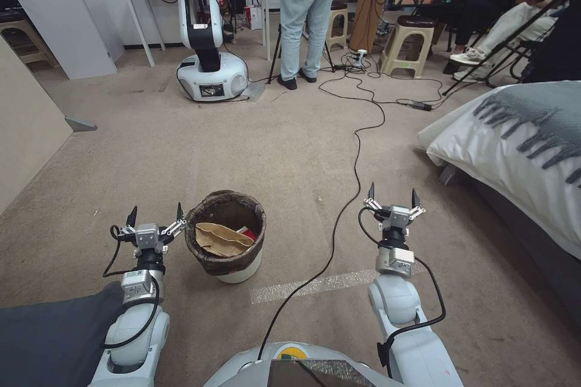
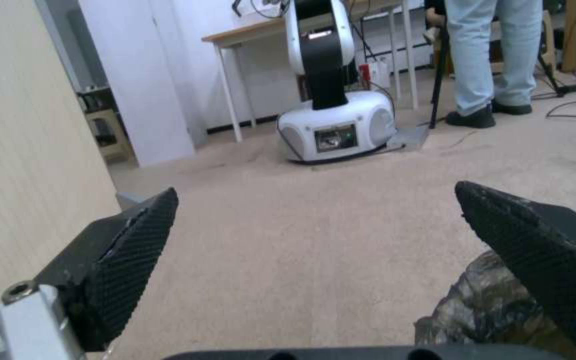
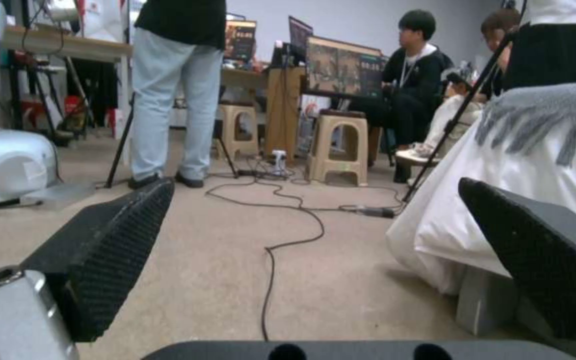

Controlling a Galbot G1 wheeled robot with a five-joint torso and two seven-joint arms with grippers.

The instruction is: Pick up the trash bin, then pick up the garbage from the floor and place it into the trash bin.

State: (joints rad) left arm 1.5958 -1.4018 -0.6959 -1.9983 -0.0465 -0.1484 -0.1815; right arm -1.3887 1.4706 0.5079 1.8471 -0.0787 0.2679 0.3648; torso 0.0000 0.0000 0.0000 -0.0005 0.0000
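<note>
Brown-lined trash bin (image 1: 225, 236) beside spread left gripper (image 1: 155, 215); right gripper (image 1: 393, 195) spread.

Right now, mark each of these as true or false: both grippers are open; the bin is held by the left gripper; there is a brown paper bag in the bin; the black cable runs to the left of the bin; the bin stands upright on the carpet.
1. Both grippers are open. True: the left gripper and the right gripper each have their fingers spread with nothing between them.
2. The left gripper holds the bin. False: the bin stands free beside it.
3. A brown paper bag lies in the bin. True.
4. The black cable runs left of the bin. False: it runs on the bin's right, between bin and right gripper.
5. The bin stands upright on the carpet. True.
</note>
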